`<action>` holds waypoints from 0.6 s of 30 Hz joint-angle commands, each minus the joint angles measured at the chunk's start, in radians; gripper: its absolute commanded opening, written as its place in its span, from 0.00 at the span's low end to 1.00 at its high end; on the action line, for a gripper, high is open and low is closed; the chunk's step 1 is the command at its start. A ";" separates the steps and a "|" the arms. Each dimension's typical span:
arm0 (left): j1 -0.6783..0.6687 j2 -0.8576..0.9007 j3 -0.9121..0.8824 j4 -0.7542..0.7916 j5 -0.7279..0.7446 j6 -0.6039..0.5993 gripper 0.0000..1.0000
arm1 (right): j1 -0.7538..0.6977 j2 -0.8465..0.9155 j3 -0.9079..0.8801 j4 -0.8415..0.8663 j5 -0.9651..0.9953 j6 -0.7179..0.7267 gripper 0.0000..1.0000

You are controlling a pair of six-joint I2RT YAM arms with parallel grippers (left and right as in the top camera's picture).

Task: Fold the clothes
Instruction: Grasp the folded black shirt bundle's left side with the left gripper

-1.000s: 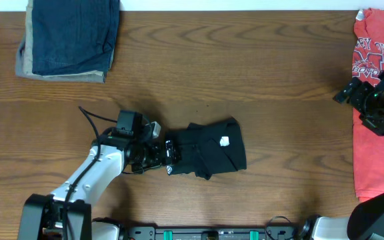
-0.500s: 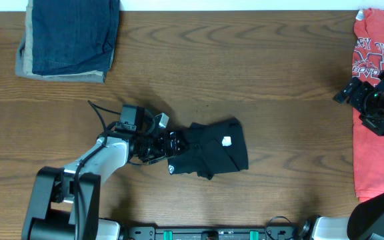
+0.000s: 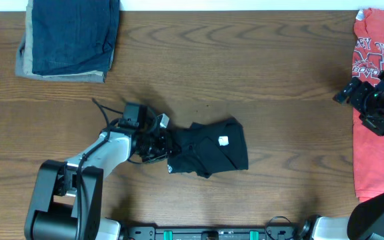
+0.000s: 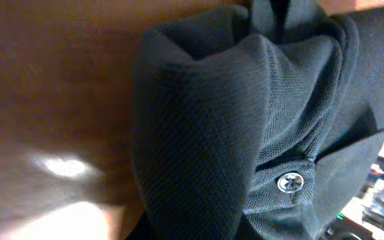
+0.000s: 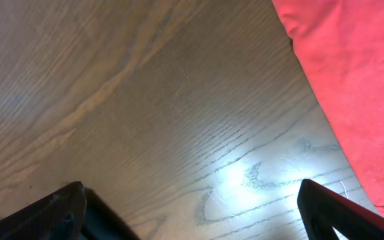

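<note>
The clothes are a black shirt lying bunched in the middle of the table, with a small white tag showing on top. My left gripper is at the shirt's left edge and shut on a fold of it. In the left wrist view the dark mesh fabric fills most of the frame and hides the fingers. A button shows on it. My right gripper hovers far right, over bare wood beside the red T-shirt, with its jaws open and nothing between them.
A red printed T-shirt lies along the right edge, also in the right wrist view. A folded blue denim and grey stack sits at the back left. The wooden table spreads between them.
My left gripper slid a little toward the shirt and closed on its left edge, bunching the fabric there. The right arm has not moved.
</note>
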 commanded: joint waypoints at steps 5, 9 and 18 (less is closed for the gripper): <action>0.006 0.022 0.183 -0.079 -0.225 0.269 0.06 | -0.007 -0.017 0.002 0.000 0.006 0.011 0.99; 0.006 0.022 0.270 -0.087 -0.340 0.327 0.06 | -0.007 -0.017 0.002 0.000 0.006 0.011 0.99; 0.037 0.022 0.410 -0.034 -0.436 0.372 0.06 | -0.007 -0.017 0.002 0.000 0.006 0.011 0.99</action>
